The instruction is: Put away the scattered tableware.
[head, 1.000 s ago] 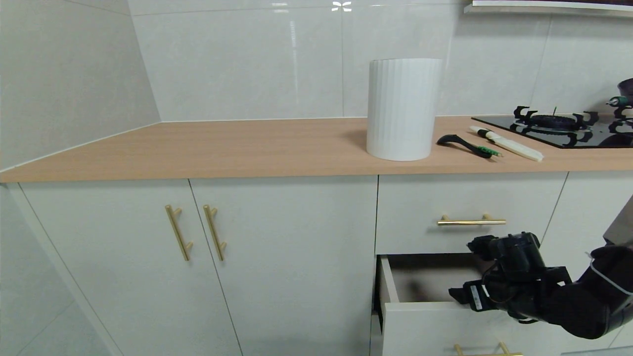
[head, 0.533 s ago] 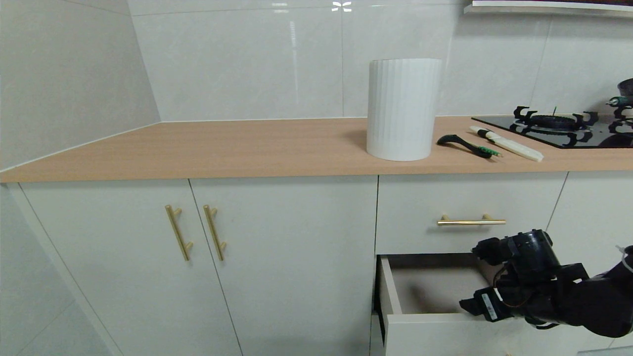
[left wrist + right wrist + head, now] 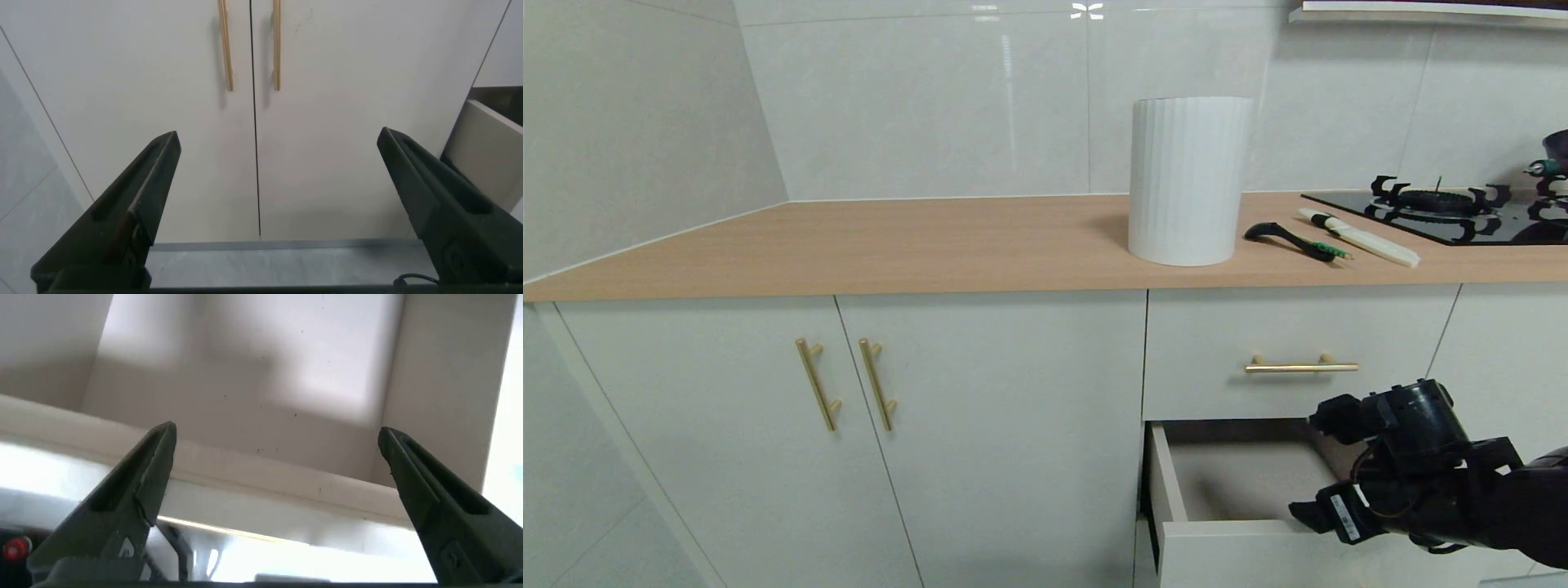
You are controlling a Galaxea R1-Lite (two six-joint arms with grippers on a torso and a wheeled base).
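The drawer (image 3: pixel 1165 469) below the counter (image 3: pixel 931 245) stands open and its inside looks bare, so I'd say the step in hand is finishing the pull and getting clear of it. The tableware itself is not yet touched: a black tool (image 3: pixel 1290 239) and a white utensil (image 3: pixel 1360 237) lie side by side near the counter's front edge toward its right end, between the canister (image 3: pixel 1188 180) and the stove (image 3: pixel 1437 208). The right gripper (image 3: pixel 1303 463) hangs at the drawer's front, just above its front panel. Its fingers are spread wide with nothing between them, and from the wrist view I can't tell whether they touch the panel. To do this well, I'd want the drawer drawn straight out along its runners and left open far enough that a long utensil can be laid in flat. The arm should then back away toward the room before rising, because the handle (image 3: pixel 1301 367) of the drawer above sits right over it and could catch a finger. Going up, the black tool is the nearer one to the canister, and both lie low on the wood, so a pinch across the narrow handle looks like the safest grip. The left gripper (image 3: pixel 276 139) is low, facing the doors (image 3: pixel 261 122), fingers wide apart and empty.
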